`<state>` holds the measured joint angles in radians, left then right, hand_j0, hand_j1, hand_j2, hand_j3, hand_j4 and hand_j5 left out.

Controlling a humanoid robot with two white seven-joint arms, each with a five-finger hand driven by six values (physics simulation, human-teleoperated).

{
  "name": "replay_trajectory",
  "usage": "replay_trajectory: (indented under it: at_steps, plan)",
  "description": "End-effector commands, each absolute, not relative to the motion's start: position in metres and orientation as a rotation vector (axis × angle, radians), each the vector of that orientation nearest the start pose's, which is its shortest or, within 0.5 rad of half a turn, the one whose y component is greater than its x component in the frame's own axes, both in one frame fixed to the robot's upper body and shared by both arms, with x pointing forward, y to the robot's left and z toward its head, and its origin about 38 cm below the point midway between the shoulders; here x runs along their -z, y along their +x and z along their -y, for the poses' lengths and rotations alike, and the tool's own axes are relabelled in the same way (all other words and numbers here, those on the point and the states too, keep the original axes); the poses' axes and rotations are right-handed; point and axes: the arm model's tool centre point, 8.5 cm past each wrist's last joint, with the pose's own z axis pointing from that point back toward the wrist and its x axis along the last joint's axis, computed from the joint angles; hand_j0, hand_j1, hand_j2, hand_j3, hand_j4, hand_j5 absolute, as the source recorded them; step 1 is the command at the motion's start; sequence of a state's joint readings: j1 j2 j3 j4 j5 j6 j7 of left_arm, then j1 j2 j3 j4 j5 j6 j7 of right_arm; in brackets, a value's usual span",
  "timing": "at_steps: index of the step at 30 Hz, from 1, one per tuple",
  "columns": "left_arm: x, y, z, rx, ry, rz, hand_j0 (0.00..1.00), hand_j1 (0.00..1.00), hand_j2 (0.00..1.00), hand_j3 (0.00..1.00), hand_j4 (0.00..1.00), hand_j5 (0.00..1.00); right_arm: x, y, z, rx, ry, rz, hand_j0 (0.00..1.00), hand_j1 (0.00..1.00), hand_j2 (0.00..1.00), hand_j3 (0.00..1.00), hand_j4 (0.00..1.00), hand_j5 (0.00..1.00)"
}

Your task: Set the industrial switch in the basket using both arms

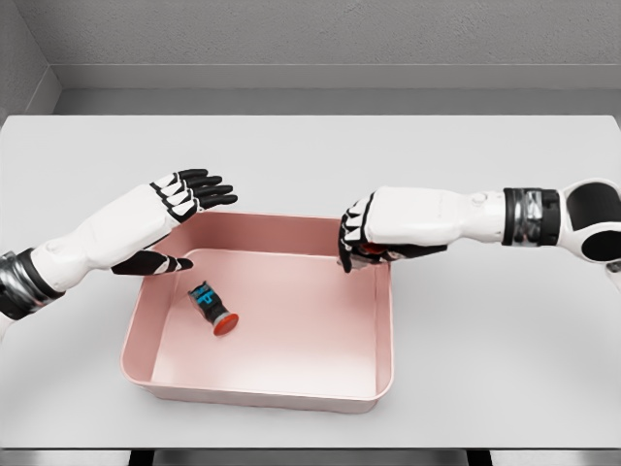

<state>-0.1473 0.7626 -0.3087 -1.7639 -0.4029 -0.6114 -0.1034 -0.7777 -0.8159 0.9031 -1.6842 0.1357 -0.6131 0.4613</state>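
Already the industrial switch (211, 308) lies on its side on the floor of the pink basket (383, 369), toward the left wall, its red button end pointing to the near side and its dark body with blue marks behind; nothing touches it. The left hand (173, 218) hangs over the basket's left rim with fingers stretched out flat and thumb apart, holding nothing; the right hand (367, 236) sits over the far right rim with fingers curled downward, and something reddish shows beneath the palm (what it is I cannot tell). Judging by its look, the switch is small, rigid and light, likely to roll on its round body; a hold across the dark barrel seems safer than one on the smooth red cap; the white table (505, 369) carries the basket.
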Motion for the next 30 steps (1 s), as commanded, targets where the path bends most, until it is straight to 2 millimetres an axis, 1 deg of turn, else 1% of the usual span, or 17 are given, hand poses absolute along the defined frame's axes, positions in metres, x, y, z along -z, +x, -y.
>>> replay_trajectory:
  at_steps: [1,4,6,8,12,13,14,15,18,20,22,23,25,27,30]
  plan:
    - [-0.199,0.343,-0.278,1.642,0.357,1.98,1.0,1.0,1.0,1.0,1.0,1.0,-0.236,0.384,0.196,2.741,-0.058,-2.158,0.46,0.46,0.46,0.46,0.46,0.46]
    - [-0.199,0.343,-0.278,1.642,0.357,1.98,1.0,1.0,1.0,1.0,1.0,1.0,-0.241,0.386,0.194,2.73,-0.045,-2.156,0.52,0.52,0.52,0.52,0.52,0.52]
    - [-0.199,0.343,-0.278,1.642,0.357,1.98,1.0,1.0,1.0,1.0,1.0,1.0,-0.241,0.386,0.188,2.711,-0.06,-2.164,0.5,0.5,0.5,0.5,0.5,0.5]
    - [-0.199,0.343,-0.278,1.642,0.357,1.98,1.0,1.0,1.0,1.0,1.0,1.0,-0.24,0.386,0.188,2.722,-0.063,-2.149,0.48,0.48,0.48,0.48,0.48,0.48]
    - [-0.199,0.343,-0.278,1.645,0.359,1.978,1.0,1.0,1.0,1.0,1.0,1.0,-0.238,0.384,0.177,2.716,-0.084,-2.12,0.48,0.48,0.48,0.48,0.48,0.48]
    - [-0.198,0.342,-0.278,1.647,0.356,1.975,1.0,1.0,1.0,1.0,1.0,1.0,-0.239,0.385,0.174,2.711,-0.087,-2.113,0.49,0.49,0.49,0.49,0.49,0.49]
    - [-0.199,0.343,-0.278,1.646,0.36,1.977,1.0,1.0,1.0,1.0,1.0,1.0,-0.237,0.383,0.17,2.721,-0.106,-2.084,0.52,0.52,0.52,0.52,0.52,0.52]
    - [-0.199,0.343,-0.278,1.646,0.36,1.977,1.0,1.0,1.0,1.0,1.0,1.0,-0.235,0.383,0.17,2.727,-0.111,-2.077,0.54,0.54,0.54,0.54,0.54,0.54]
    - [-0.199,0.343,-0.279,1.646,0.359,1.976,1.0,1.0,1.0,1.0,1.0,1.0,-0.234,0.383,0.165,2.732,-0.091,-2.039,0.64,0.64,0.64,0.64,0.64,0.64]
    - [-0.199,0.343,-0.28,1.655,0.363,1.969,1.0,1.0,1.0,1.0,1.0,1.0,-0.235,0.384,0.165,2.737,-0.075,-2.021,0.66,0.66,0.66,0.66,0.66,0.66]
    - [-0.212,0.344,-0.305,1.758,0.43,1.885,1.0,1.0,1.0,1.0,1.0,1.0,-0.236,0.384,0.165,2.736,-0.07,-2.02,0.69,0.69,0.69,0.69,0.69,0.69]
    - [-0.215,0.343,-0.312,1.79,0.448,1.855,1.0,1.0,1.0,1.0,1.0,1.0,-0.236,0.384,0.163,2.731,-0.071,-2.02,0.73,0.73,0.73,0.73,0.73,0.73]
    - [-0.225,0.342,-0.33,1.863,0.49,1.779,1.0,1.0,1.0,1.0,1.0,1.0,-0.236,0.385,0.162,2.731,-0.07,-2.019,0.74,0.74,0.74,0.74,0.74,0.74]
    - [-0.228,0.342,-0.336,1.887,0.504,1.754,1.0,1.0,1.0,1.0,1.0,1.0,-0.236,0.385,0.162,2.73,-0.068,-2.019,0.74,0.74,0.74,0.74,0.74,0.74]
    - [-0.228,0.342,-0.336,1.894,0.505,1.747,1.0,1.0,1.0,1.0,1.0,1.0,-0.239,0.386,0.162,2.731,-0.057,-2.009,0.75,0.75,0.75,0.75,0.75,0.75]
